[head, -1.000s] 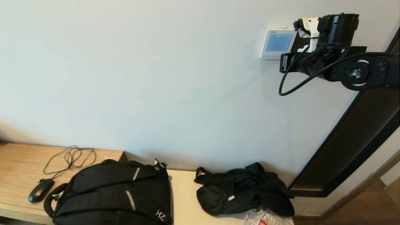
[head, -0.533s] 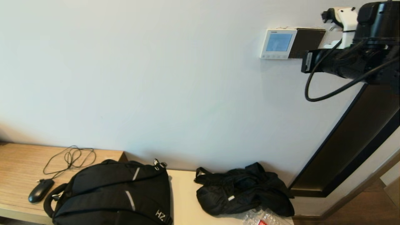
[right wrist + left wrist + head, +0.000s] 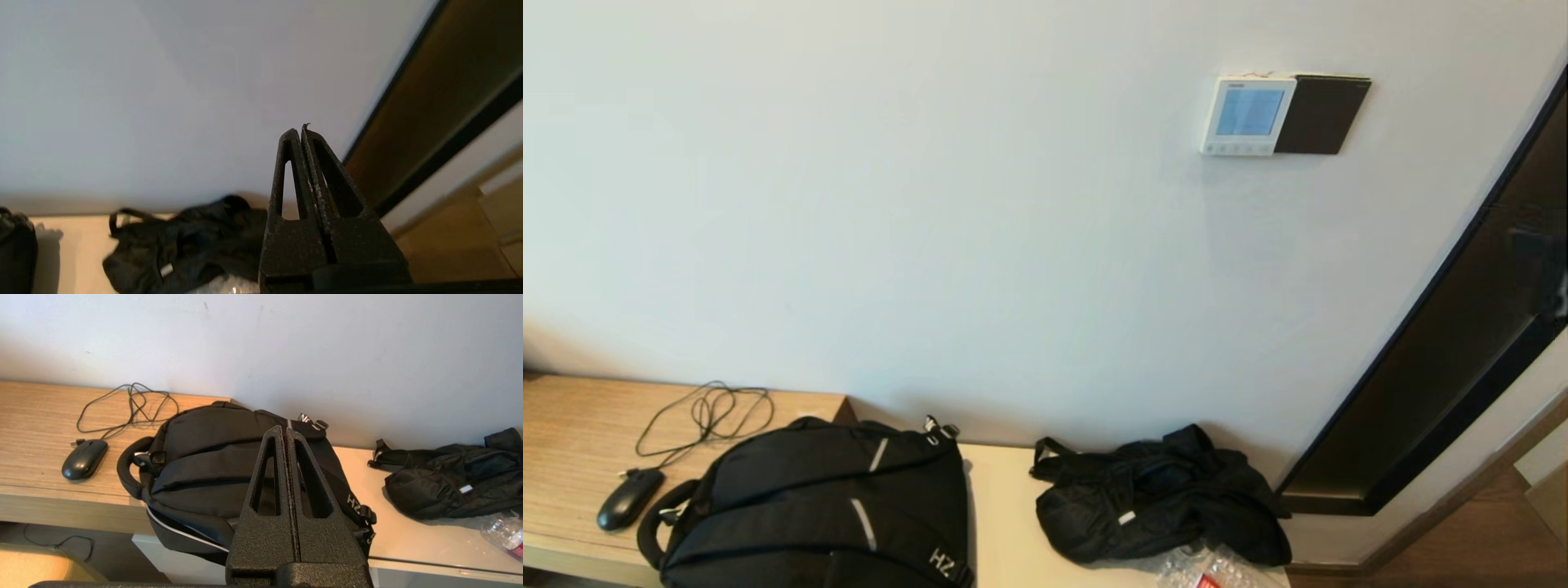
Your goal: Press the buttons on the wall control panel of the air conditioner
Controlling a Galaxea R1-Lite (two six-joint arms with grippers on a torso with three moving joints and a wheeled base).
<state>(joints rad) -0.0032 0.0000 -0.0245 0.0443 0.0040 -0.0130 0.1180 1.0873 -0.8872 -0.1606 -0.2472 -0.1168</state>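
The white wall control panel (image 3: 1246, 115) hangs high on the wall at the right, its pale blue screen lit. The row of tiny buttons (image 3: 1238, 149) runs along its bottom strip. Neither arm shows in the head view. My right gripper (image 3: 301, 131) is shut and empty, pointing at the bare wall above the black jacket (image 3: 184, 241); the panel is out of its view. My left gripper (image 3: 284, 430) is shut and empty, parked over the black backpack (image 3: 212, 457).
A dark brown square plate (image 3: 1321, 114) sits right of the panel. A dark door frame (image 3: 1445, 359) slants down the right side. On the bench (image 3: 572, 433) lie a black backpack (image 3: 825, 506), a mouse (image 3: 629, 496) with cable, a black jacket (image 3: 1160, 498) and a plastic bottle (image 3: 1209, 572).
My right arm has pulled away from the panel to the right and out of the head view. The panel and the brown plate now show fully.
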